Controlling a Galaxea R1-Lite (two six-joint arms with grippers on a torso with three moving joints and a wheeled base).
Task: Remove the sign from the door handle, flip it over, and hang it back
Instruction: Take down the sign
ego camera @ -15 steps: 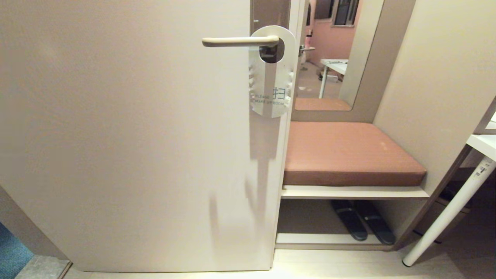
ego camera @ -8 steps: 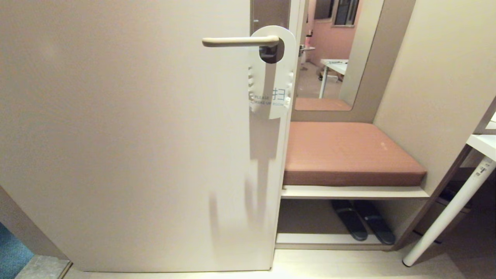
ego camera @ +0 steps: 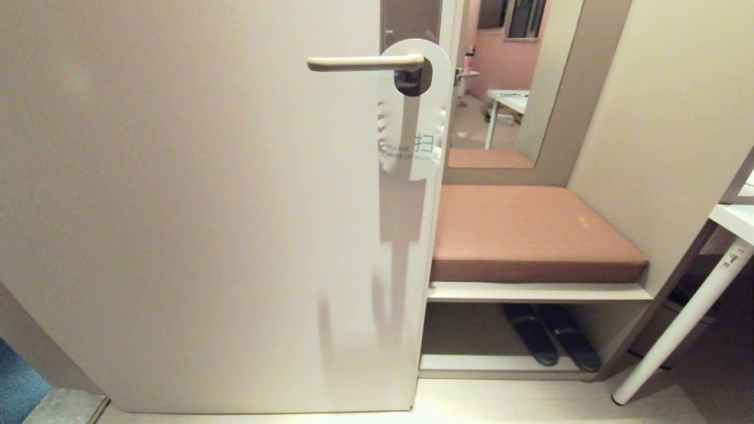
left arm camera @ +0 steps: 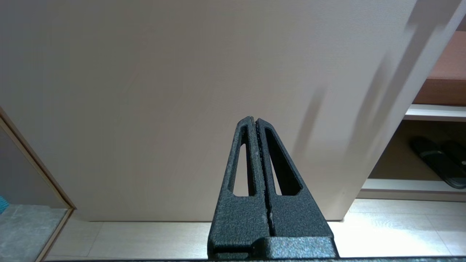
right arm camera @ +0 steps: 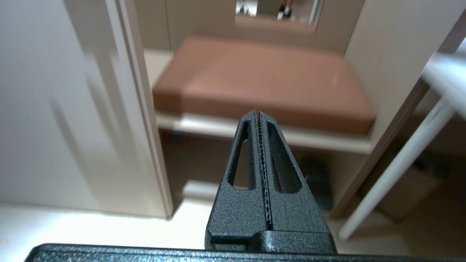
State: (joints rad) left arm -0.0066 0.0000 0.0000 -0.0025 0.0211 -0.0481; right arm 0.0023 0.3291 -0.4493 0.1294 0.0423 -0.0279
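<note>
- Nothing around the door had moved since a second before: the sign (ego camera: 410, 126) hung as before on the door handle (ego camera: 365, 62), its pale side facing the room.
- Both grippers were well above the floor; the left gripper (left arm camera: 253, 120) and the right gripper (right arm camera: 257, 112) had fingers pressed together, holding nothing.
- To do it well, I think the fingers should open first, then take the sign's lower end.
- Beside the door stood a brown cushion (ego camera: 530, 232), with slippers (ego camera: 551, 341) beneath and a white leg (ego camera: 677, 324); none blocked the way.

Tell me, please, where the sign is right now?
In the head view the sign hangs by its hole on the door handle, near the door's right edge, above the brown cushion.
</note>
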